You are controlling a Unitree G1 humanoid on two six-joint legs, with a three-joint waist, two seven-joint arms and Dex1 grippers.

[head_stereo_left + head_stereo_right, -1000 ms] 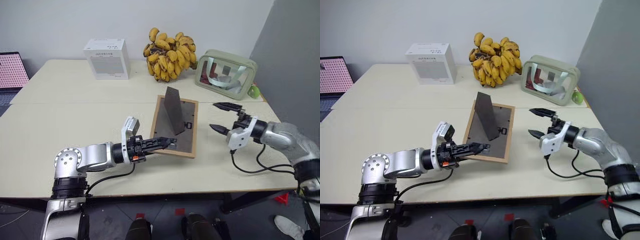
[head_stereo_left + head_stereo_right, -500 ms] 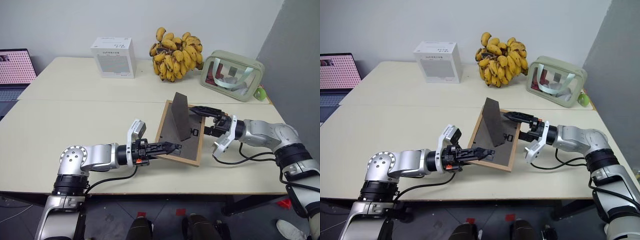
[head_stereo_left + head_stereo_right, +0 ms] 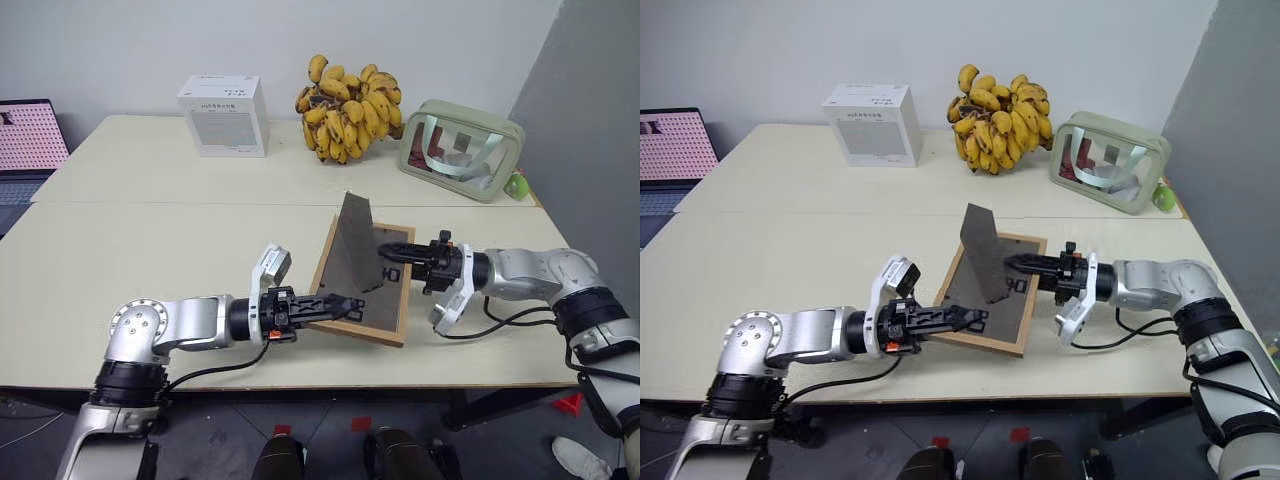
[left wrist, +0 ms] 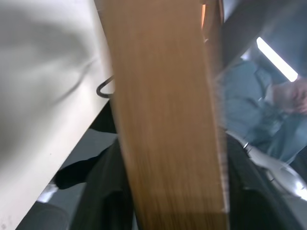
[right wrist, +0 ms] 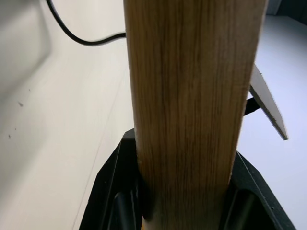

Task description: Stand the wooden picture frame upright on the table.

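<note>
The wooden picture frame (image 3: 378, 300) is held up above the table (image 3: 150, 240), dark back panel toward me, its stand flap (image 3: 350, 245) raised. My left gripper (image 3: 338, 305) reaches in level from the left at the frame's near-left edge; that light-wood edge (image 4: 163, 120) crosses the left wrist view. My right gripper (image 3: 392, 250) comes in level from the right, shut on the frame's right edge. In the right wrist view the wooden edge (image 5: 187, 96) sits tight between its black fingers (image 5: 115, 191).
Along the table's back stand a white box (image 3: 222, 101), a bunch of bananas (image 3: 348, 94) and a green see-through pouch (image 3: 459, 148). A laptop (image 3: 25, 135) sits at far left. A black cable (image 3: 500, 320) loops under the right arm. A person's hand (image 4: 292, 93) shows beyond the frame.
My right gripper swung left from open beside the frame onto its right edge and closed there. The left arm has barely moved.
</note>
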